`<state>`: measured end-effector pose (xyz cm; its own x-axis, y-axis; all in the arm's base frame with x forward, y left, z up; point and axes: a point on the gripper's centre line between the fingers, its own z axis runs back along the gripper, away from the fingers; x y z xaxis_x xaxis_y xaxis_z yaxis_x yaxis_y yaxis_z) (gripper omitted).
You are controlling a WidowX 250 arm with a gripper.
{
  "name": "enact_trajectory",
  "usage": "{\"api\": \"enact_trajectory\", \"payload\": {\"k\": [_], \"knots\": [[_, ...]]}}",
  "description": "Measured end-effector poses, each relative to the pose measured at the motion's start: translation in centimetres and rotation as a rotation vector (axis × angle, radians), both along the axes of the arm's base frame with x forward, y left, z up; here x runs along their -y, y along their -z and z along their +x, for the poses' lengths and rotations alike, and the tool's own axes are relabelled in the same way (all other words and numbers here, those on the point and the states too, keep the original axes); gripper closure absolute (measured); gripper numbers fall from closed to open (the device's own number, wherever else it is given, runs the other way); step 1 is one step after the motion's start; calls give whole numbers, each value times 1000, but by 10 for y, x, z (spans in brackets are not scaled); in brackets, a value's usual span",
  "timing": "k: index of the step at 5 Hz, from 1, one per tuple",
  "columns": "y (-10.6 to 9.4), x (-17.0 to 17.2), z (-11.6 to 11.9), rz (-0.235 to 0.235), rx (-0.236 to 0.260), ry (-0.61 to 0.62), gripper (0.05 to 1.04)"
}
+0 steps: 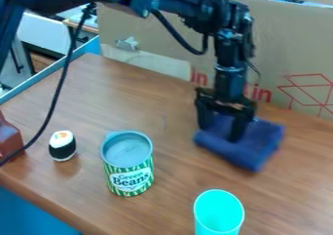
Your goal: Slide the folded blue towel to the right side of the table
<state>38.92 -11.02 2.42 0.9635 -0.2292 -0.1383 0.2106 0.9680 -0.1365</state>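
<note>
1. The black gripper [223, 128] is down at the blue cloth [260, 140], its two fingers spread apart with part of the cloth between them; whether they press on it cannot be told.
2. The cloth lies on the table [172, 180] directly below the gripper, reaching out past both fingers, mostly to the right in the view. It looks soft and thick, a folded, roughly rectangular pad with rounded edges.
3. Left of the gripper and nearer the camera stands a can [129, 173], cylindrical, with a green-and-white striped label and a smooth grey-blue top.
4. Farther left is a small rounded toy [62, 146], white above, black below.
5. Nearer the camera than the gripper stands a smooth turquoise cup [219, 214].
6. Behind the gripper rises flat brown cardboard [286, 44]; the table has wood grain.
</note>
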Motion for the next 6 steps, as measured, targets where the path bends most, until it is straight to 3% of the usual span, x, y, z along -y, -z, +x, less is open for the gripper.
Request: {"api": "enact_trajectory", "payload": {"k": [1,2,3,5,6], "knots": [[-3,23,-11,-61,-13,4,83],[-3,32,-17,-44,-5,17,83],[-10,23,-14,-4,39,30,83],[-78,6,-10,73,179,20,83],[-106,2,-18,70,201,13,83]]}}
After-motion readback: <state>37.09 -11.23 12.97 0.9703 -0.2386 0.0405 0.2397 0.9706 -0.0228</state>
